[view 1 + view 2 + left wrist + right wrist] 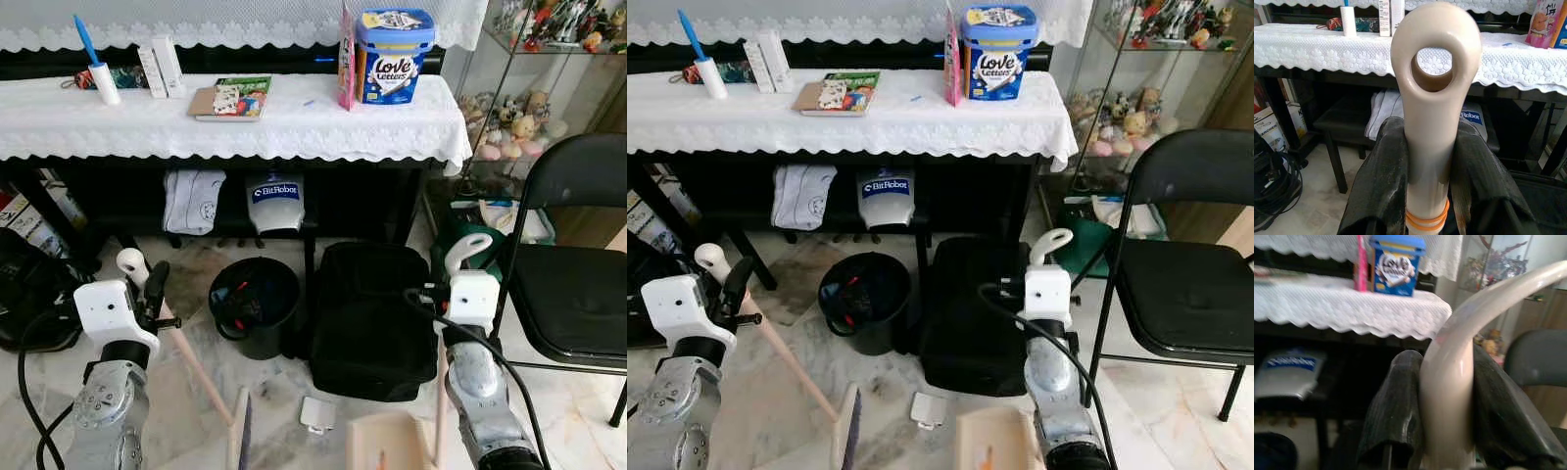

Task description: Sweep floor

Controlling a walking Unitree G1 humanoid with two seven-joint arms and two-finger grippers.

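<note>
Broom handle (196, 367) — cream, long axis running diagonally: looped top end (1436, 68) up at the robot's left, shaft slanting down and toward the middle, ending at the brush head (240, 431) low on the marble floor (284, 392). Left gripper (1430, 161) pinches the shaft just under the loop, one black finger (1383, 181) pressed to each side; orange bands circle the shaft below the grip.

Black bin (257, 305) stands on the floor just beyond the broom's shaft, in front of the table. Small white scrap (317, 413) lies on the floor between brush head and dustpan, near both, touching neither that I can tell.

Dustpan (390, 441) — cream, pan low at the frame's bottom edge, its handle (468, 253) rising upright to a curved hook at top. Right gripper (1447, 401) is clamped on that handle below the curve, fingers tight on either side.

Black bag (374, 313) sits on the floor between bin and right arm. White-clothed table (294, 132) behind; blue tub (394, 54) on it. Black folding chair (573, 284) far right.
</note>
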